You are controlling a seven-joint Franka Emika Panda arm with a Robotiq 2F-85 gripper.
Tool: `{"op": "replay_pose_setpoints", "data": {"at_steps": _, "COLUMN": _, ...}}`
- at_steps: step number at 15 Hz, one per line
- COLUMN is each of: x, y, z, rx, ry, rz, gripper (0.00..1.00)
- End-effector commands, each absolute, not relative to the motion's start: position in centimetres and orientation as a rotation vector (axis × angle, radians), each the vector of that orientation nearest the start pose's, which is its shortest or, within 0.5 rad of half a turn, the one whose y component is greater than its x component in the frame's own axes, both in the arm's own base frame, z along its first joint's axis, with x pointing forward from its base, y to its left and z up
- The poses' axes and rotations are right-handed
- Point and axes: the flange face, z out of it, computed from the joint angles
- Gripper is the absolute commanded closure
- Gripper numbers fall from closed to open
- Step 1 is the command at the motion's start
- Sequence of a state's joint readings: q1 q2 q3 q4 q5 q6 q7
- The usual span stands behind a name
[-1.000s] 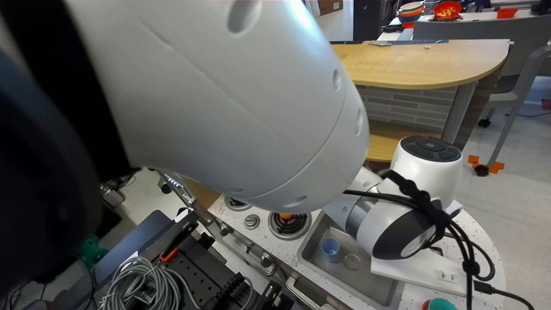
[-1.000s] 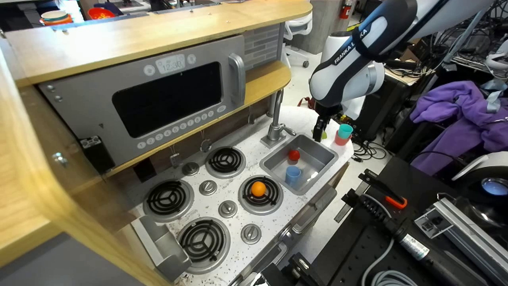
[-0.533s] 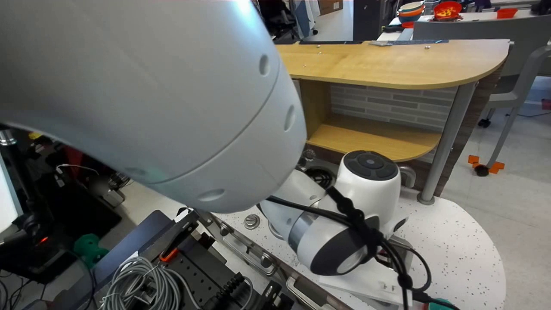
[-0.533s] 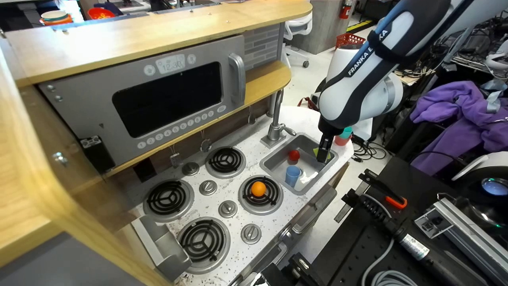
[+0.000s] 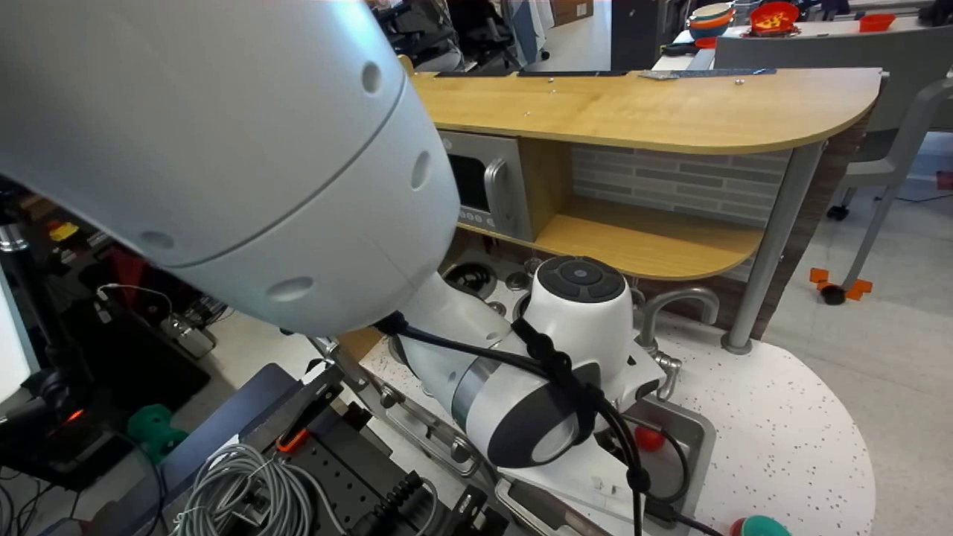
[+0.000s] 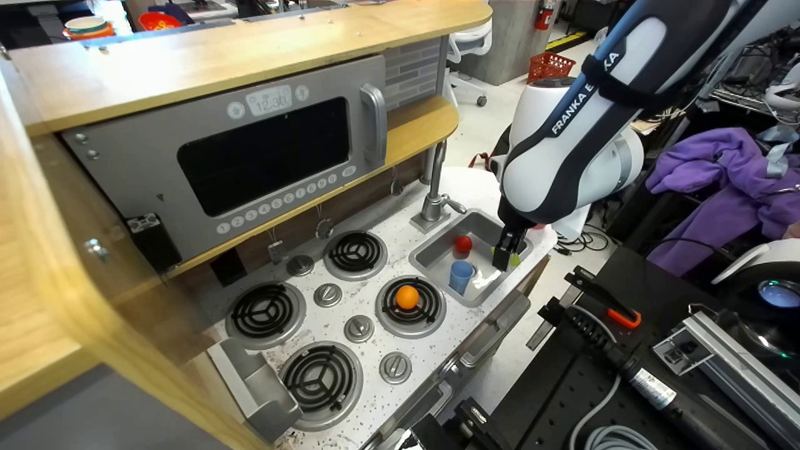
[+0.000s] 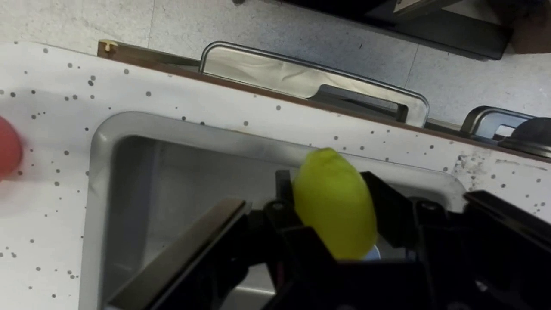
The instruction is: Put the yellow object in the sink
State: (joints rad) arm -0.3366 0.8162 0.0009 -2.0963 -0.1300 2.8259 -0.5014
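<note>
The yellow object, lemon-shaped, sits between the two black fingers of my gripper in the wrist view. The fingers touch it on both sides, so the gripper is shut on it. In an exterior view my gripper points down over the right part of the grey sink, and a bit of the yellow object shows beside the fingers. The sink rim lies below the gripper in the wrist view. How high the object is above the sink floor, I cannot tell. The arm hides the fingers in an exterior view.
A blue cup and a red ball are in the sink. The faucet stands behind it. An orange ball rests on a burner left of the sink. A teal cup stands at the counter's right end.
My gripper has moved with the yellow object from beyond the sink's right rim to over the sink. The arm has swung across, uncovering the faucet and part of the sink in an exterior view.
</note>
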Motion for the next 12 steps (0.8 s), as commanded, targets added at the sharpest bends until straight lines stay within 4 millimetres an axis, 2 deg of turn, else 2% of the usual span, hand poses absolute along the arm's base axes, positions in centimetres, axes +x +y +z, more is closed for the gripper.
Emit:
{"op": "replay_pose_setpoints", "data": {"at_steps": 1, "x": 51.5, "y": -17.3, "z": 2.2, "rx": -3.167, "ry": -0.389, "rz": 0.132, "gripper": 0.82}}
{"op": "replay_pose_setpoints", "data": {"at_steps": 7, "x": 53.3, "y": -20.2, "z": -0.1, "rx": -3.299, "ry": -0.235, "rz": 0.169, "gripper": 0.82}}
{"op": "replay_pose_setpoints", "data": {"at_steps": 12, "x": 54.9, "y": -20.7, "z": -2.5, "rx": -3.349, "ry": -0.156, "rz": 0.202, "gripper": 0.82}}
